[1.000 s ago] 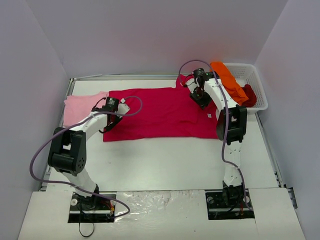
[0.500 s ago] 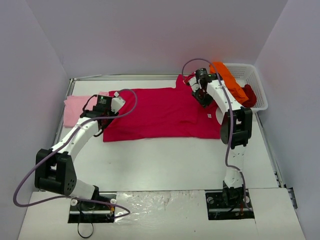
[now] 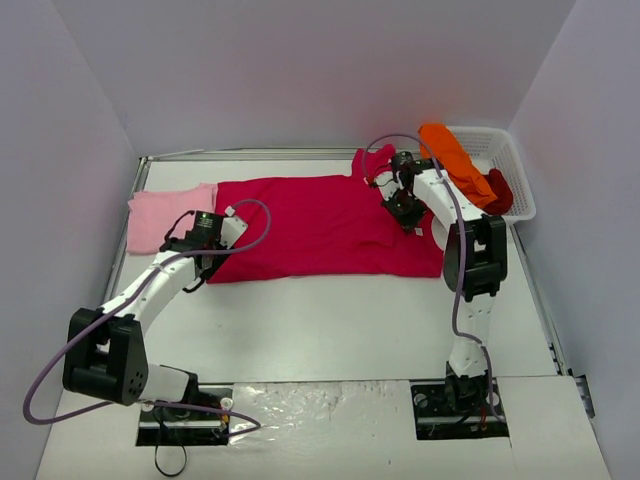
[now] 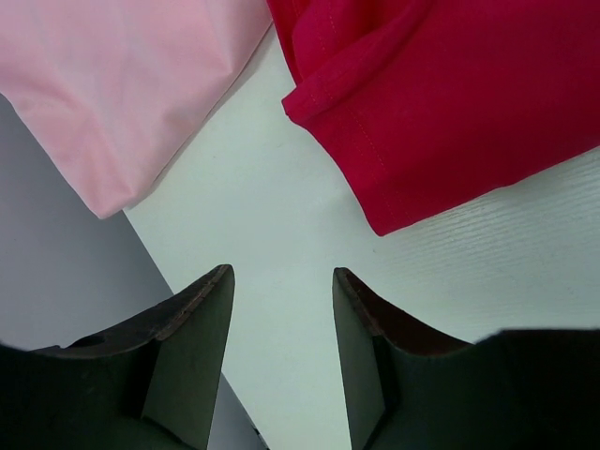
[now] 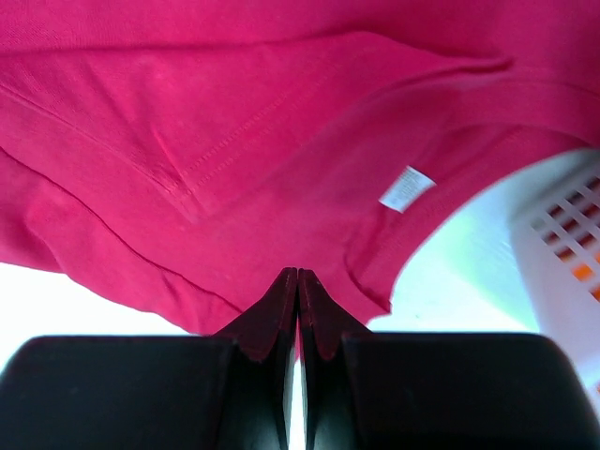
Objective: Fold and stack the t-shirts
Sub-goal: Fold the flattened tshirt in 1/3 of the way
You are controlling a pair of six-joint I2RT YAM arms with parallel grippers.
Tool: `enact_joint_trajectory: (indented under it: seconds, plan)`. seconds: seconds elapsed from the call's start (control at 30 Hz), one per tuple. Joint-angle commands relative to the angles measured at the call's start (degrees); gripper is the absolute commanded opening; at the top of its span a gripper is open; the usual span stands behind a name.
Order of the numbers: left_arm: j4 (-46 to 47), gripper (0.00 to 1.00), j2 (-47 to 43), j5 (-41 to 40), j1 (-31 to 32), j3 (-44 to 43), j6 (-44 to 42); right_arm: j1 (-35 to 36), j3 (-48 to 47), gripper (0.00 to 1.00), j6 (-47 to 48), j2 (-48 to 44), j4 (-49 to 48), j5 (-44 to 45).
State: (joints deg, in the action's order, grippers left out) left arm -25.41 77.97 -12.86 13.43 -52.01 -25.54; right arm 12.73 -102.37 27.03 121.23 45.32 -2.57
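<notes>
1. crimson t-shirt [image 3: 320,225]: spread flat mid-table, ready for folding.
2. pale pink t-shirt [image 3: 165,215]: set aside just left of it.
3. left gripper [image 4: 281,274]: spread above bare table [image 4: 272,187] by the crimson corner, likely lining up.
4. right gripper [image 5: 297,281]: pressed together at the collar-side edge; cannot tell if cloth is caught.

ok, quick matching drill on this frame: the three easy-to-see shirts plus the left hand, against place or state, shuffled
Things:
1. crimson t-shirt
2. pale pink t-shirt
3. orange t-shirt
4. left hand

Place or state:
A. open, nothing between the fingers
B. draped over the basket rim
C. spread flat across the middle of the table
D. lying flat by the table's left edge

Pairs: 1-C, 2-D, 3-B, 4-A
</notes>
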Motion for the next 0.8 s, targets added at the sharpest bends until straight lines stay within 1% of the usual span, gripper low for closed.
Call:
enact_joint_trajectory:
  seconds: [0.0, 0.37, 0.77]
  plan:
    - [0.3, 0.45, -1.9, -0.1, -0.2, -0.6, 2.2, -0.1, -0.8, 0.0, 0.0, 2.6, 1.6, -3.4]
    - [2.3, 0.45, -0.8, -0.7, -0.2, 0.9, 3.0, 0.1, -3.0, 0.0, 0.0, 8.1, 1.4, -4.9]
    - [2.6, 0.46, -0.7, -0.7, -0.2, 1.1, 3.7, 1.3, -6.0, 0.0, -0.7, 9.3, 1.5, -5.3]
